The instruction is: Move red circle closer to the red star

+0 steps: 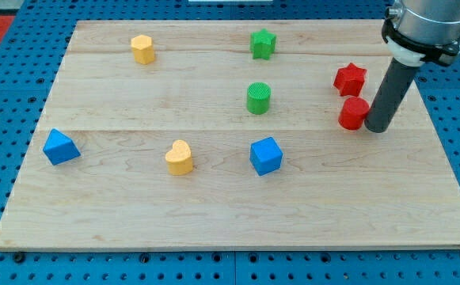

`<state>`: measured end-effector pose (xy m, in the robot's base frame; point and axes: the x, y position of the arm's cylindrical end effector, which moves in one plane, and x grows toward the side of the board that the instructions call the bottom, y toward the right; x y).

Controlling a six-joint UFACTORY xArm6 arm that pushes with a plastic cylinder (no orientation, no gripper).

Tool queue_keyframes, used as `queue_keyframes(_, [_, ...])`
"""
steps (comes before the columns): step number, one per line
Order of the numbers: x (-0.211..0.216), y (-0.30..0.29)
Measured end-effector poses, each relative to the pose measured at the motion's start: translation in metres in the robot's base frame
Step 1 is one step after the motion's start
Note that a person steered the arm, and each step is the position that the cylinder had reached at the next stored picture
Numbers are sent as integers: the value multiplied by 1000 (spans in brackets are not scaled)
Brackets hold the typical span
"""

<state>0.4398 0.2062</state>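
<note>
The red circle stands at the board's right side, just below the red star, with a small gap between them. My tip rests on the board right against the red circle's right side, slightly lower than it. The dark rod rises from there toward the view's top right.
A green circle stands left of the red pair, a green star near the view's top. A blue cube, a yellow heart and a blue block lie lower down; a yellow block is top left. The wooden board has a right edge close to my tip.
</note>
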Motion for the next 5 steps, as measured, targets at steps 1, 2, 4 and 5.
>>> queue_keyframes(1, [17,2])
queue_keyframes(2, [15,-32])
queue_keyframes(4, [-26,-32])
queue_keyframes(5, [-9,-69])
